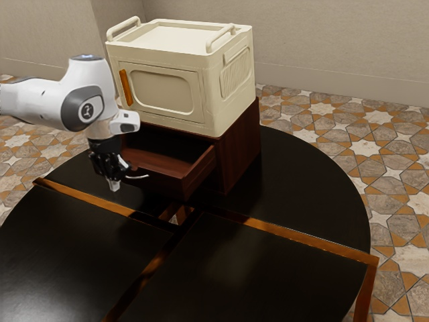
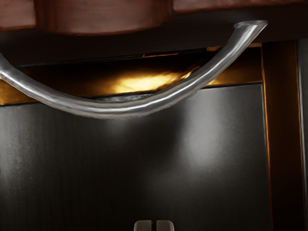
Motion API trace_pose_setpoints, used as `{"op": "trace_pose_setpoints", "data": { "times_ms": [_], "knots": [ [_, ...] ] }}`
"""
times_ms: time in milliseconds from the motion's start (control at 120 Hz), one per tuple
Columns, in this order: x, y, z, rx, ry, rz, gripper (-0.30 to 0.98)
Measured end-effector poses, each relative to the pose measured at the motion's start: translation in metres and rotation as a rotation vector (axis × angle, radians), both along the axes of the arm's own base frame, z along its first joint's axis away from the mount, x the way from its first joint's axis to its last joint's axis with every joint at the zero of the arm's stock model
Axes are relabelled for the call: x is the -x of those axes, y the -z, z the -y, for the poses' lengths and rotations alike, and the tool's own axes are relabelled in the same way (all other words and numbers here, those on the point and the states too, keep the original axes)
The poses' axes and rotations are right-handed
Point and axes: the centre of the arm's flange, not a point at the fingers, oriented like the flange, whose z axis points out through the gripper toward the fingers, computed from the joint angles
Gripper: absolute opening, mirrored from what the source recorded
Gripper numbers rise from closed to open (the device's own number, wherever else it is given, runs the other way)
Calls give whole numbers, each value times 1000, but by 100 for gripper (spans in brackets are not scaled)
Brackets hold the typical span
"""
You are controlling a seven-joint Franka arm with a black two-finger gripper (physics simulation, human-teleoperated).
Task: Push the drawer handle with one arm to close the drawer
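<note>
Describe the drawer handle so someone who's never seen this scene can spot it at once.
On the round black table, find the dark red cabinet beneath the cream box. Its drawer stands open, with the drawer handle on the front. It is a bowed silver bar, unlike the straight orange pull on the box above.

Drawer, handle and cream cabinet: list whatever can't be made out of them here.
- Handle: one end is cut off by the wrist view's edge; the hand covers part of it in the exterior view.
- Contact between hand and handle: too small to settle in the exterior view.
- Drawer: in the exterior view, the arm hides part of its side.
- Cream cabinet: inside hidden by its door, exterior view.
</note>
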Motion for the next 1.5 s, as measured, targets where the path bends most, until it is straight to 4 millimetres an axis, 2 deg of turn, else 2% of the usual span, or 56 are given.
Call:
{"op": "trace_pose_setpoints", "data": {
  "times_ms": [158, 400, 567, 800, 1117, 1217, 1267, 1392, 1500],
  "knots": [
    [-15, 9, -7, -5, 8, -2, -10],
    [-29, 14, 8, -14, 58, 44, -10],
    [-36, 16, -2, -18, 46, 75, -10],
    [-46, 20, -6, -25, 38, 133, -10],
    [-75, 15, -8, -24, 22, 187, -10],
    [-78, 19, -27, -9, -33, 174, -10],
    [-80, 18, -30, -6, -46, 173, -10],
    [-91, 20, -29, -2, -60, 171, -10],
    [-112, 17, -26, -3, -61, 184, -10]
  ]
}}
